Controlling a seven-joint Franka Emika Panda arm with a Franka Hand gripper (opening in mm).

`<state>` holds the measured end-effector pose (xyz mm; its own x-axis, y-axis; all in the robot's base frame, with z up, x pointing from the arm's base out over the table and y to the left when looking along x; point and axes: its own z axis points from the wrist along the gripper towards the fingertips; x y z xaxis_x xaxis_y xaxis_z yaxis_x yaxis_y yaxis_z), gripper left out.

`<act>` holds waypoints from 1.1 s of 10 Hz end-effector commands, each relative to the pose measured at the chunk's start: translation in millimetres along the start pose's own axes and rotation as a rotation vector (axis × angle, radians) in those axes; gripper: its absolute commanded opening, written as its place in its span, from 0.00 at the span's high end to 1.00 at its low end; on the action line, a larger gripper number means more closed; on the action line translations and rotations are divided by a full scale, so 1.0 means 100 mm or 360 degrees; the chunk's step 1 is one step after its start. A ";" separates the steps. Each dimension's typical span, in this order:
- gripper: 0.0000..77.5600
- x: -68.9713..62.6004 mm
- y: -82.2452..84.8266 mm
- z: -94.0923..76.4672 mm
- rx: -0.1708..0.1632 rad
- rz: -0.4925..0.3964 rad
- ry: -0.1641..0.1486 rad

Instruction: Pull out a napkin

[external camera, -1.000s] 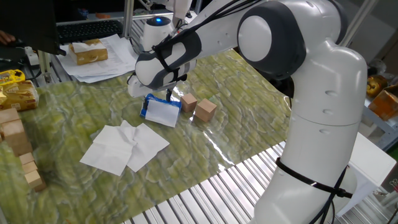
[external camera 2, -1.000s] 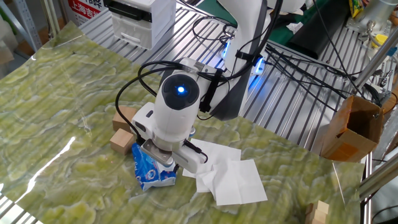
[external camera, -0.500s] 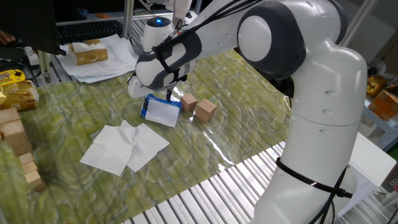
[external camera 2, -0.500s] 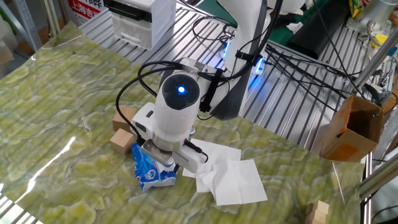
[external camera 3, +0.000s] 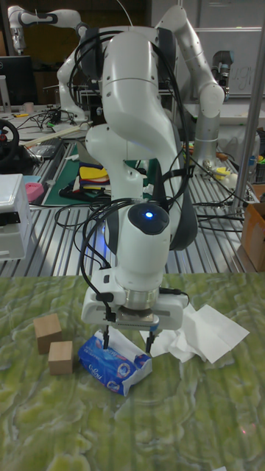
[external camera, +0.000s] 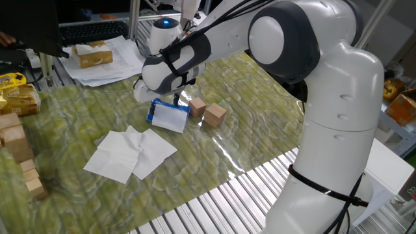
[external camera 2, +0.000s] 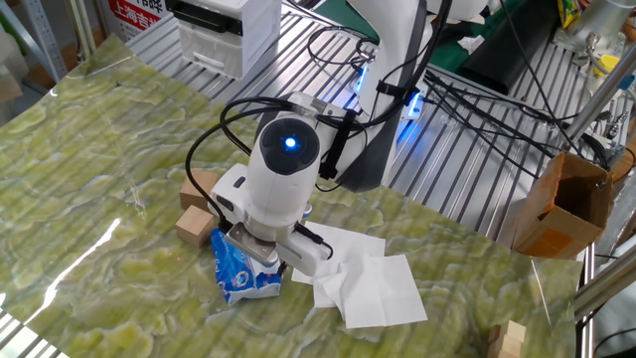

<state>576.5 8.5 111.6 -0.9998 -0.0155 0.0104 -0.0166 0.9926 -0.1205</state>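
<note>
The gripper (external camera 3: 129, 340) hangs low in the middle of the tall view, its fingers (external camera 3: 107, 337) spread wide and holding nothing, straddling the top of the blue packet (external camera 3: 112, 363) so they can close on a sheet at its opening. A napkin visibly sticks out there. Loose tissues (external camera: 129, 152) lie on the table at lower left of one fixed view. Two wooden blocks (external camera: 207, 112) sit just right of the packet.

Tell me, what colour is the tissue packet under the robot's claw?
The tissue packet is blue with white print, clearest in the tall fixed view.
</note>
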 end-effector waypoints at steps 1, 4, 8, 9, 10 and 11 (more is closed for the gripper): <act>0.99 -0.01 0.00 -0.01 0.0001 -0.0001 -0.0006; 0.99 -0.01 0.00 -0.01 0.0001 -0.0001 -0.0006; 0.99 -0.01 0.00 -0.01 0.0001 -0.0001 -0.0006; 0.99 -0.01 0.00 -0.01 0.0001 -0.0001 -0.0006; 0.99 -0.01 0.00 -0.01 0.0001 -0.0001 -0.0006; 0.99 -0.01 0.00 -0.01 0.0001 -0.0001 -0.0006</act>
<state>576.5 8.5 111.6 -0.9998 -0.0155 0.0104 -0.0166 0.9926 -0.1205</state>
